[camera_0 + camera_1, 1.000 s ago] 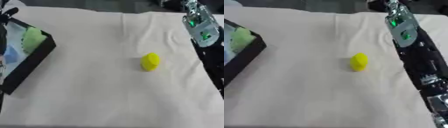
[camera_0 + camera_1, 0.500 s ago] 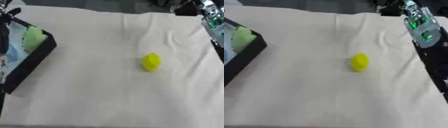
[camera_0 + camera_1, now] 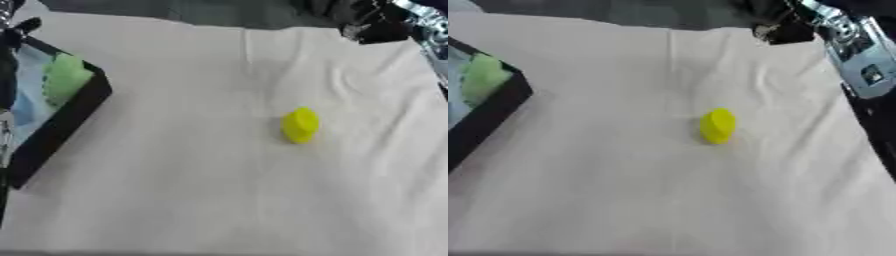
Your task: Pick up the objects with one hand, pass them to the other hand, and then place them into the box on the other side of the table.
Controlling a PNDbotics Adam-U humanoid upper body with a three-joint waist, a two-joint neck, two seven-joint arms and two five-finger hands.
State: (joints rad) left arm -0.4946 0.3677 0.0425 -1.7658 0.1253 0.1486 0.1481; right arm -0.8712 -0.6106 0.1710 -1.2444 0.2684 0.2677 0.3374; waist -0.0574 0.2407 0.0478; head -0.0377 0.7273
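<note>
1. A small yellow object point(image 3: 300, 125) lies alone near the middle of the bench point(image 3: 192, 200), on a pale cloth point(image 3: 623, 190) creased toward the far edge; nothing touches it.
2. The black box point(image 3: 66, 125) sits at the left edge of the bench, well apart from the yellow object; inside it show a light green thing point(image 3: 66, 80) and something pale blue point(image 3: 24, 102), so some of the sorting looks done already.
3. The right arm point(image 3: 855, 60) comes in from the upper right corner; the right hand point(image 3: 776, 22) shows only as a dark blurred mass above the far edge of the cloth, well apart from the yellow object; whether its fingers are released or clenched, I cannot tell; it appears to be grasping nothing.
4. The left hand is seen only in the left eye view; its dark fingers show at the upper left corner, above the black box.
5. Judged from this, the yellow object has every step left: pickup, handover to the other hand, and placing in the box.
</note>
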